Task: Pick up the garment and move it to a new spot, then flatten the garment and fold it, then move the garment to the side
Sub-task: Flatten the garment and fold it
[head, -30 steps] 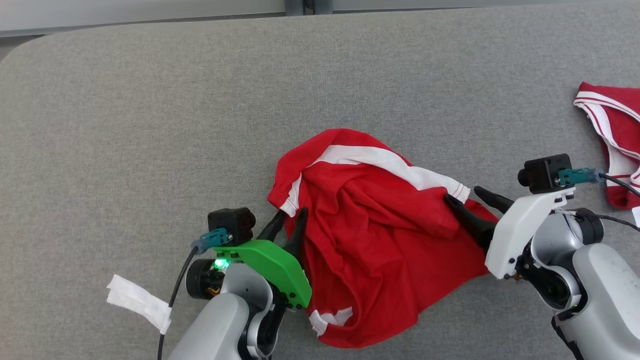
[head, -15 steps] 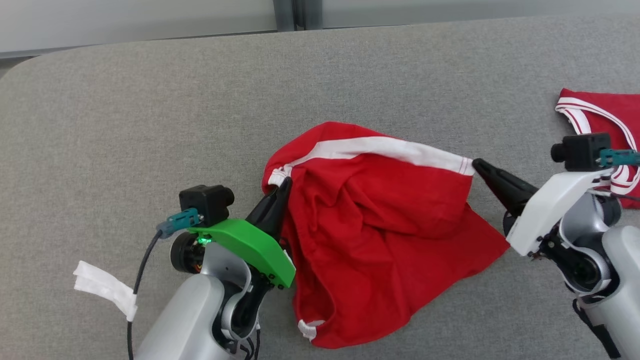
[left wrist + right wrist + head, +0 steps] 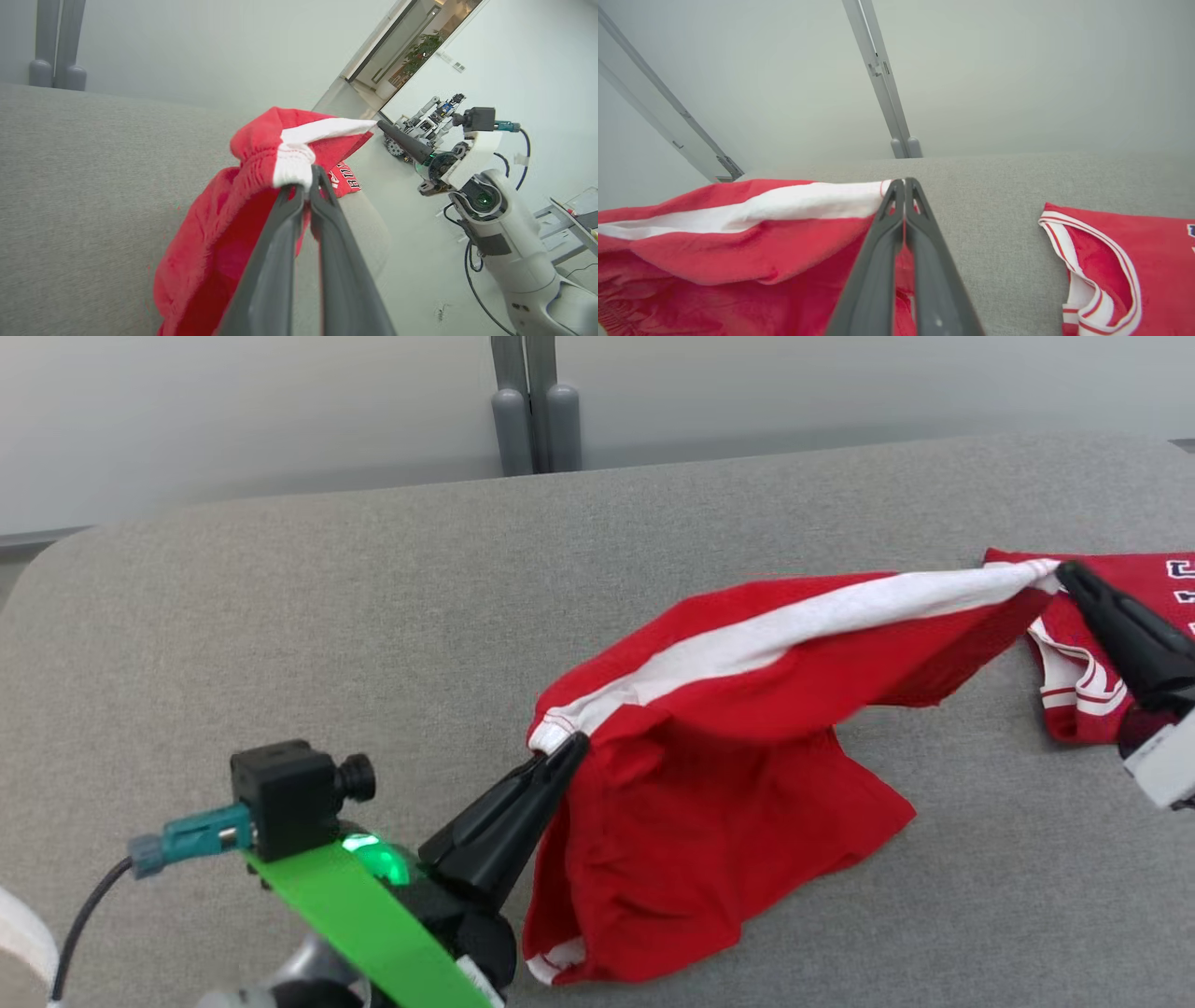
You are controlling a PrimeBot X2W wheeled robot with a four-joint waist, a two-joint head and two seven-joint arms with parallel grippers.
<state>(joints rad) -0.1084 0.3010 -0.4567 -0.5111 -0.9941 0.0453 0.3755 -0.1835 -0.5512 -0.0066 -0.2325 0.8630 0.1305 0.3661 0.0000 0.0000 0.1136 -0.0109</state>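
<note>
The left gripper (image 3: 571, 751) is pinching shut on one end of a broad white band (image 3: 794, 625) that is running along the top edge of a soft red cloth garment (image 3: 728, 775), most likely a pair of shorts. In the left wrist view the two long dark fingers are meeting at the gathered white corner, with the cloth bunching just past the tips (image 3: 308, 179). Off to that gripper's right and farther out, the right gripper (image 3: 1064, 571) is clamping closed on the opposite end of the same band. Its own camera is showing the tips (image 3: 904, 184) nipping the white edge.

The band is stretching almost straight between the two grippers, so the garment's long axis is lying along the line that joins them, running roughly level from the left gripper toward the right one. Below that line the red cloth is hanging in loose folds, and its lowest part seems to be resting on the grey fabric-covered bench (image 3: 280, 616), nearer the left gripper.

Right beside the right gripper, a second red jersey with white trim (image 3: 1134, 261) is lying flat on the bench.

Since each arm is holding one end, I would say the coming carry is depending on both travelling together with the band taut. The trailing folds are risking a drag across the jersey.
</note>
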